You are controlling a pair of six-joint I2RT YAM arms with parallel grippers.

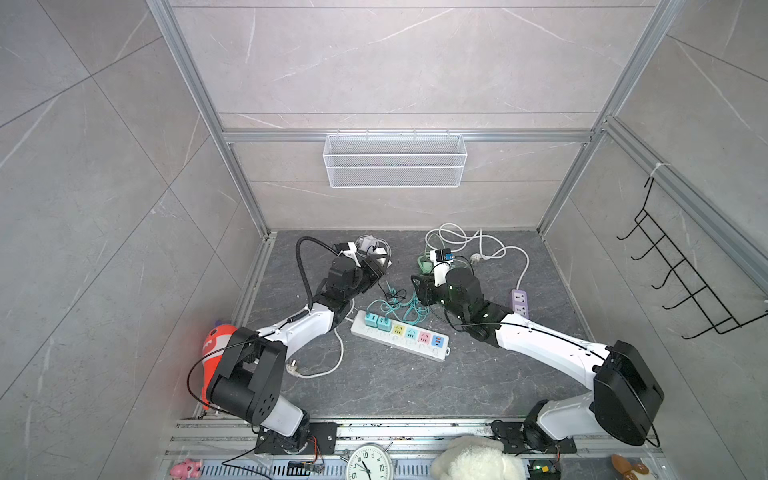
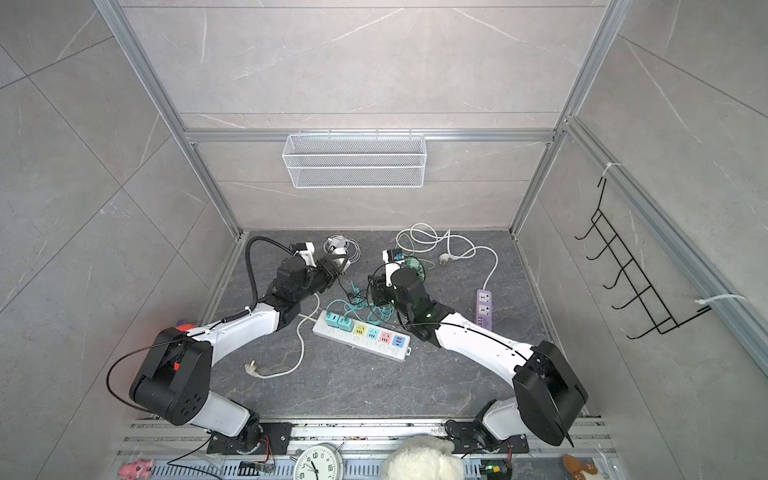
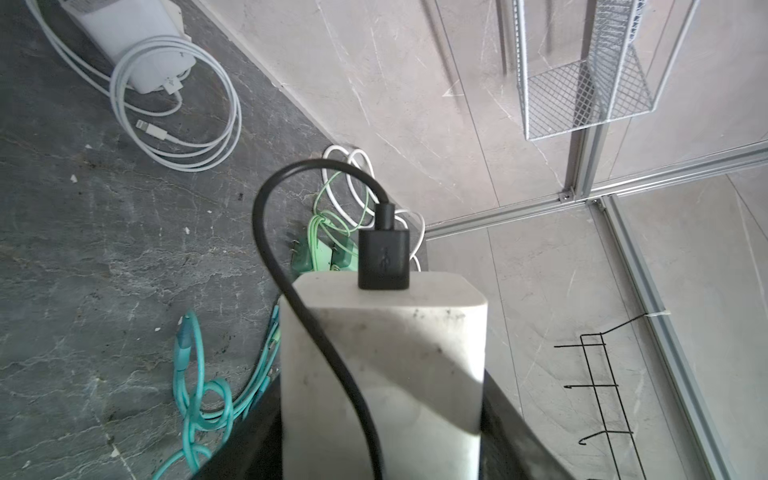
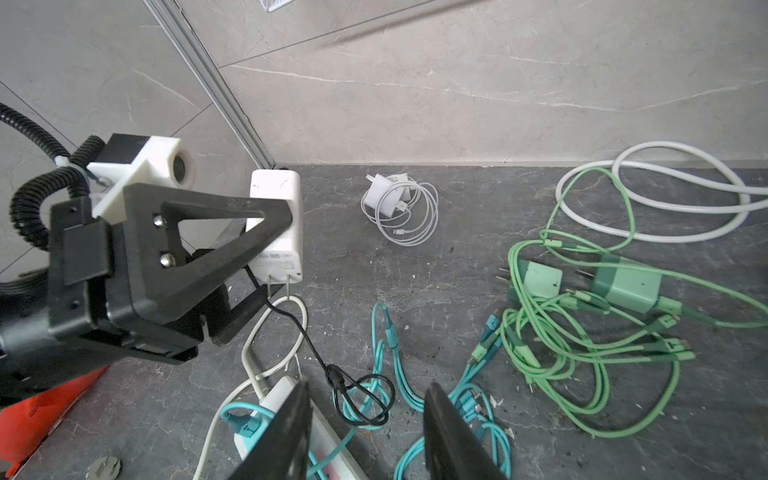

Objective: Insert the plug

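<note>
White power strip (image 1: 395, 343) beside teal cables (image 1: 409, 309)

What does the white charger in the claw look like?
The charger is a white, scuffed plastic block with rounded corners. The left claw squeezes its sides, holding it upright. Two metal prongs point down from its bottom; a black USB plug with a cable sits in its top.

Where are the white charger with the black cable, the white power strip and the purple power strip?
white charger (image 3: 432, 340): left wrist view, its side face.
white power strip (image 1: 388, 339): a top view, its bare front margin.
purple power strip (image 2: 484, 308): a top view, its top face.
</note>
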